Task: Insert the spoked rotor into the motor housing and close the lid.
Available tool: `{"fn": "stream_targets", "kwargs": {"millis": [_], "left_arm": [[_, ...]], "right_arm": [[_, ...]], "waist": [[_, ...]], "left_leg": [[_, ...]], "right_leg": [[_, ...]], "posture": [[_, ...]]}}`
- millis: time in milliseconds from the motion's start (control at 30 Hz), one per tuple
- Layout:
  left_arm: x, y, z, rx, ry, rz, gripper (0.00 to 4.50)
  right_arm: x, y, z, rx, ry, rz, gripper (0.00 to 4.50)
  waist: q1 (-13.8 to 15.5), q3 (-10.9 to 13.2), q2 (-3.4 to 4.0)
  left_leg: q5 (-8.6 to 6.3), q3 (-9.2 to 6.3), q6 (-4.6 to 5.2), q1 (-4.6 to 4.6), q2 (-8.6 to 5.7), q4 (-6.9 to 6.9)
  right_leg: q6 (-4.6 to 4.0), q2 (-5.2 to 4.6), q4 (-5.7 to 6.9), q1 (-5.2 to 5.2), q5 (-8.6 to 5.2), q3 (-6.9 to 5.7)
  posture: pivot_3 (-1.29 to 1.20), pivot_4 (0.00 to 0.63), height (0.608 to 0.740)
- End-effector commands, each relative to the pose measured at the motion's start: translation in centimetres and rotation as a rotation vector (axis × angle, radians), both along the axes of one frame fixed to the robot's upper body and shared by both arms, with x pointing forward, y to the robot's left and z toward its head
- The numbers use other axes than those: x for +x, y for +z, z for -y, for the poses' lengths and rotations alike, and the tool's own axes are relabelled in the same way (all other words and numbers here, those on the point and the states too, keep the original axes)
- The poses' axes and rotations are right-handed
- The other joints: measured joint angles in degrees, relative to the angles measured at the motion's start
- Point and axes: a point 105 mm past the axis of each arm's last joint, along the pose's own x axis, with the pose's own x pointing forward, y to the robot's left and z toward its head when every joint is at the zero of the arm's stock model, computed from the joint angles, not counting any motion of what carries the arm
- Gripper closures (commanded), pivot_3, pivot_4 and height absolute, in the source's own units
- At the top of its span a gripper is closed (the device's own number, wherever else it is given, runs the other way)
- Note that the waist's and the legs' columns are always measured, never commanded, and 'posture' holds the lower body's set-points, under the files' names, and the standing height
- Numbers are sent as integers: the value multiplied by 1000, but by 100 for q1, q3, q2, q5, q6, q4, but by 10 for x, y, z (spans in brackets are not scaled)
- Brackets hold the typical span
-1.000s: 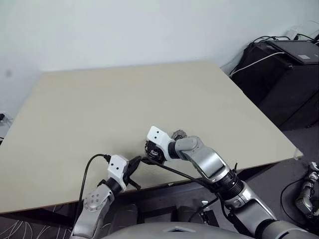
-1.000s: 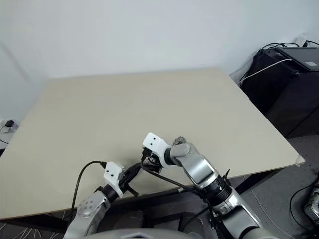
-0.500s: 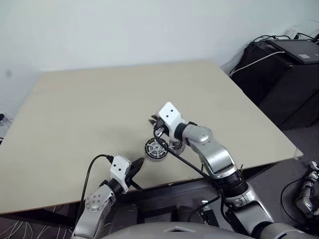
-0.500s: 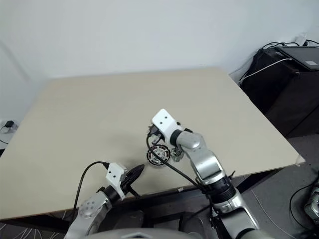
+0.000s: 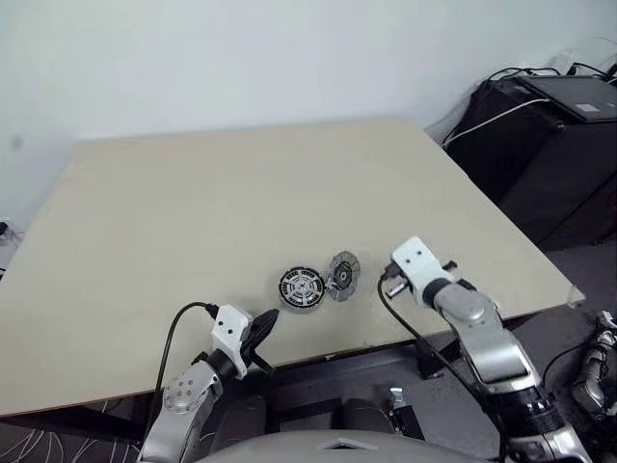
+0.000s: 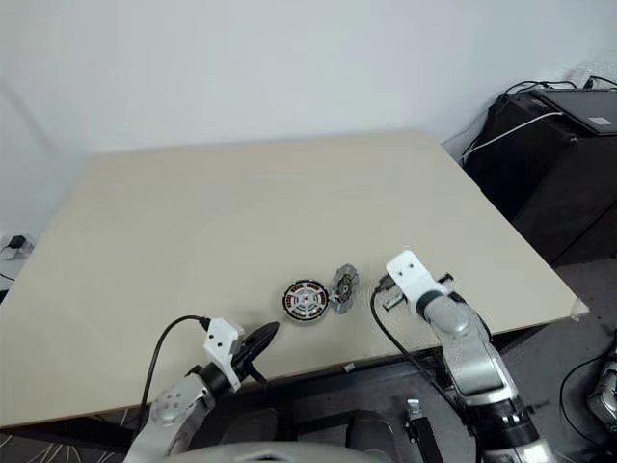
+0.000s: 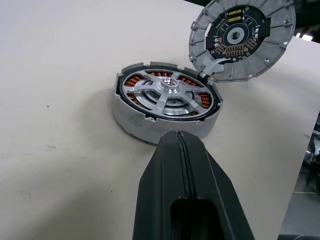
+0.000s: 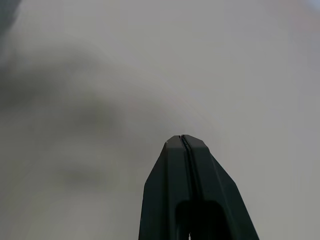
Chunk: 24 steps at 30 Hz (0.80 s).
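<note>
Head views: the beige bench [image 5: 193,212] carried the motor housing [image 5: 301,287] near its near edge, about midway across. The spoked rotor [image 7: 167,92] sat inside the housing, silver spokes up, coppery windings visible between them. The lid [image 5: 341,272] stood tilted on edge just right of the housing, touching or nearly touching its rim. The left gripper [image 5: 262,323] hovered at the bench's near edge, left of and nearer than the housing, jaws together, holding nothing. The right gripper [image 5: 388,281] was right of the lid, apart from it, over the bench near the near edge; whether its jaws touched the surface could not be told. Black equipment with cables [image 5: 540,125] stood beyond the bench's right side.

Left wrist view: the two black jaws were pressed together, tips just short of the housing wall. The lid leaned beyond the housing with its dark circuit face toward the camera, its lower edge at the housing's rim.

Right wrist view: the jaws were closed flush, empty, with blurred bench surface beyond.
</note>
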Motion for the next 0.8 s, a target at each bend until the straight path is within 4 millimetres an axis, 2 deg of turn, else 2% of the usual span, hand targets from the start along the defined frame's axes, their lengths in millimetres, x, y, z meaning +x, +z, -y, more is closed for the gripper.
{"fn": "stream_targets", "kwargs": {"millis": [33, 267, 633, 800], "left_arm": [[6, 15, 2, -10, -16, 57, 4500], [7, 16, 1, -7, -25, 58, 4500], [5, 14, -3, 6, -9, 49, 4500], [5, 14, -4, 8, -2, 49, 4500]], "right_arm": [[-5, 10, -20, 79, 60, 36, 4481], [-13, 10, -52, 275, 79, 59, 4481], [-20, 40, -92, 633, 205, 78, 4481], [-21, 41, -106, 688, 255, 45, 4481]], "waist": [[0, 1, -2], [5, 2, -1], [4, 2, 0], [2, 2, 0]], "left_leg": [[0, 0, 0, 0, 1, 1], [-1, -2, 1, 2, 8, 8], [-2, -2, 1, 2, 11, 2], [-2, -2, 0, 2, 12, 1]], "right_leg": [[1, 0, 0, 1, 0, 0], [4, -2, 1, 6, 0, -5], [2, -2, -1, 4, 1, 4], [2, -2, -1, 4, 1, 5]], "posture": [[0, 0, 740], [0, 0, 740], [0, 0, 740], [0, 0, 740]]}}
